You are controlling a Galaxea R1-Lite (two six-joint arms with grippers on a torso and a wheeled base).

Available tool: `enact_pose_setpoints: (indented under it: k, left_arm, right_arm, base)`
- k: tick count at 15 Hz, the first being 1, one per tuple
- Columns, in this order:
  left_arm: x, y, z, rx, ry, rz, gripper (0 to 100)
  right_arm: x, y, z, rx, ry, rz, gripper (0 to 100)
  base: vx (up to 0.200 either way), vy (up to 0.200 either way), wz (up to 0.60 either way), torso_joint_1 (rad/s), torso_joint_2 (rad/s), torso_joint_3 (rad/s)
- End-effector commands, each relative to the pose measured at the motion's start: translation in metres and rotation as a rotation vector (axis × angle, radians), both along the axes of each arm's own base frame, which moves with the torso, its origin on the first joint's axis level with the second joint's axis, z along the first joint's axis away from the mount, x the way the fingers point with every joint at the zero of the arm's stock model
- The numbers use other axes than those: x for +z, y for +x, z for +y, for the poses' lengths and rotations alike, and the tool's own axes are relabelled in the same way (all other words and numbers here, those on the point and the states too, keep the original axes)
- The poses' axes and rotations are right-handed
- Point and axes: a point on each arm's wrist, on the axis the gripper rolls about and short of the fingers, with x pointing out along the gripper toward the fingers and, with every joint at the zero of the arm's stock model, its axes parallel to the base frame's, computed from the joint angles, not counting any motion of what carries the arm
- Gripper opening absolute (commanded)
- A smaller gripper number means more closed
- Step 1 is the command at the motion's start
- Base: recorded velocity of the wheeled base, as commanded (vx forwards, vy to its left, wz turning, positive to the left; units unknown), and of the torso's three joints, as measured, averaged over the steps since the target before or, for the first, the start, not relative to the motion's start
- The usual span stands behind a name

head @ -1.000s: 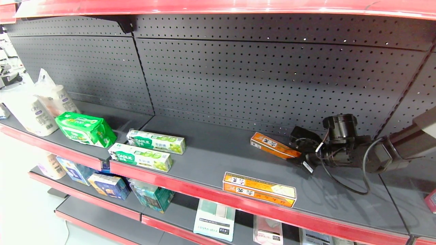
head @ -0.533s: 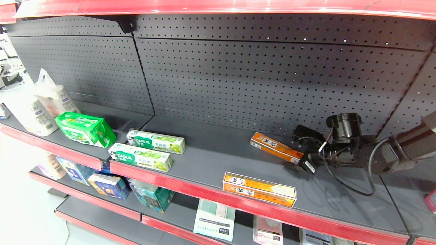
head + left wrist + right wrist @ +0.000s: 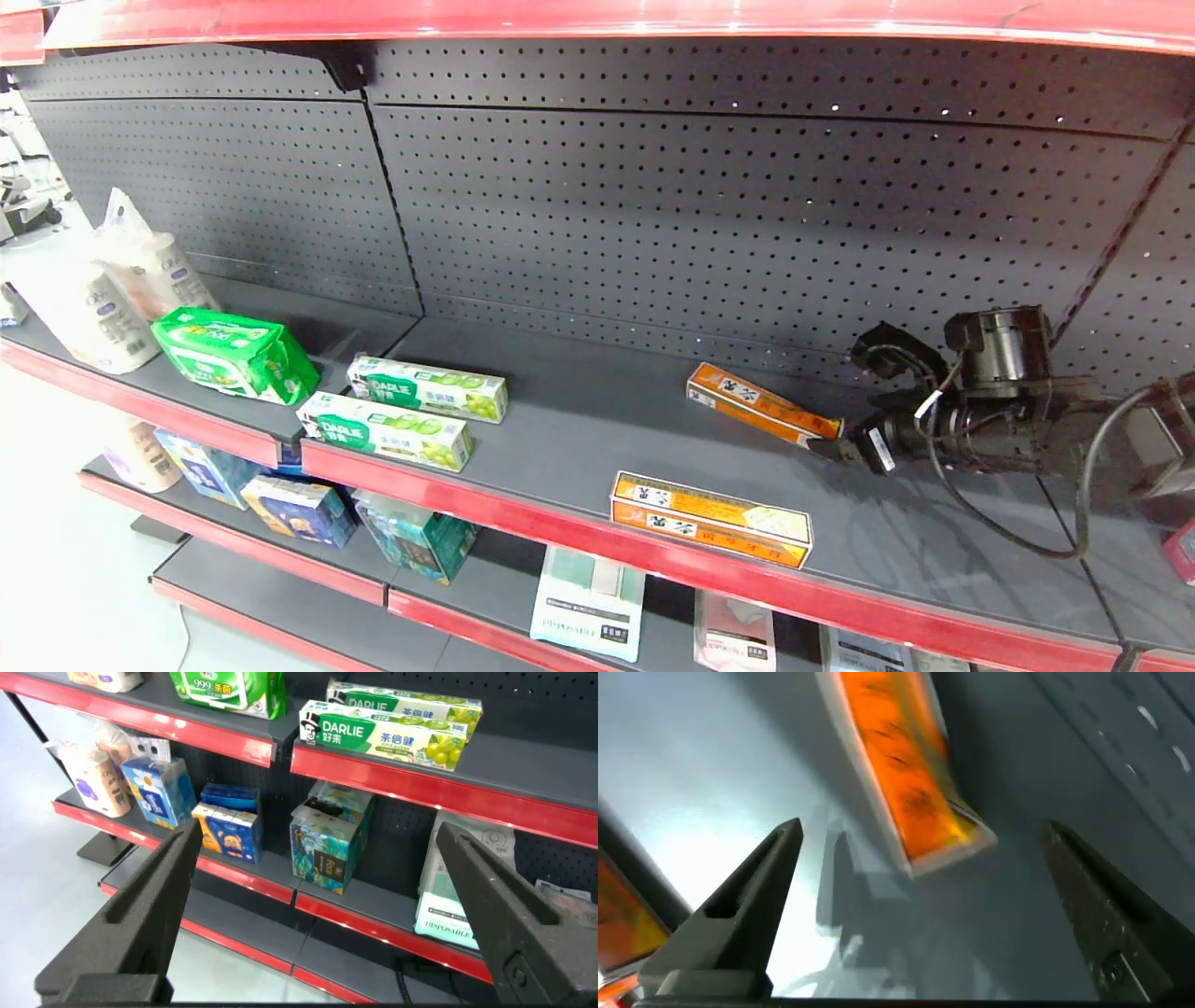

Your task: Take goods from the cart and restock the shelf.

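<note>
**Loose box between open fingers, a second one on the lip**

Nearest the robot, the left gripper (image 3: 318,833) hangs in front of the lower tiers. Its jaws are wide apart and hold nothing, so I see little hazard there.

On the shelf (image 3: 579,420), the front orange box (image 3: 711,519) lies along the red front edge, right at the lip. That is the weakest spot. The cable (image 3: 1055,555) looping from the right wrist sags low over the deck near it. If the arm swings toward the front edge, the loop or the wrist could nudge this box over the lip and onto the tiers below.

Farther in, towards the back panel (image 3: 709,215), lies the rear orange box (image 3: 761,406). It sits flat on the deck but askew, with one end pointing at the right gripper (image 3: 920,833). The jaws there stand well apart with that end between them, clamped on nothing. Whether the lower finger touches the carton I cannot tell. The danger is a finger catching that corner on any sideways or upward move. A light carton would likely pivot, slide farther out of line, or be dragged toward the front. A straight pull back along the box's own axis looks safest.

Towards the left end of the shelf, the two green toothpaste boxes (image 3: 385,430) and the green pack (image 3: 235,355) are well apart from the arm and look unthreatened.
</note>
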Motion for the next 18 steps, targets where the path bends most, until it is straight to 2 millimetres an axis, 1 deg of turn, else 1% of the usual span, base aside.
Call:
enact_pose_setpoints:
  k: [1, 3, 5, 9, 11, 14, 15, 18]
  left_arm:
    - [0.000, 0.000, 0.000, 0.000, 0.000, 0.001, 100]
    - [0.000, 0.000, 0.000, 0.000, 0.000, 0.001, 100]
    - [0.000, 0.000, 0.000, 0.000, -0.002, 0.001, 100]
    - [0.000, 0.000, 0.000, 0.002, 0.000, 0.001, 100]
    - [0.000, 0.000, 0.000, 0.000, 0.000, 0.001, 100]
    - [0.000, 0.000, 0.000, 0.002, 0.000, 0.001, 100]
    - [0.000, 0.000, 0.000, 0.000, 0.000, 0.001, 100]
    - [0.000, 0.000, 0.000, 0.000, 0.000, 0.001, 100]
  right_arm:
    - [0.006, 0.001, -0.002, -0.044, 0.002, -0.018, 100]
    - [0.009, 0.008, 0.000, -0.098, 0.017, -0.032, 100]
    - [0.005, 0.013, 0.004, -0.136, -0.009, -0.031, 100]
    - [-0.003, 0.017, 0.010, -0.136, -0.026, -0.012, 100]
    - [-0.007, 0.021, 0.010, -0.157, -0.042, -0.009, 100]
    - [-0.008, 0.022, 0.009, -0.160, -0.045, -0.005, 100]
    - [-0.008, 0.022, 0.009, -0.161, -0.044, -0.007, 100]
    - [0.007, 0.029, 0.012, -0.156, -0.031, -0.062, 100]
  base:
    - [0.000, 0.000, 0.00, 0.000, 0.00, 0.000]
    - [0.000, 0.000, 0.00, 0.000, 0.00, 0.000]
    - [0.000, 0.000, 0.00, 0.000, 0.00, 0.000]
    - [0.000, 0.000, 0.00, 0.000, 0.00, 0.000]
    - [0.000, 0.000, 0.00, 0.000, 0.00, 0.000]
    - [0.000, 0.000, 0.00, 0.000, 0.00, 0.000]
    - [0.000, 0.000, 0.00, 0.000, 0.00, 0.000]
    - [0.000, 0.000, 0.00, 0.000, 0.00, 0.000]
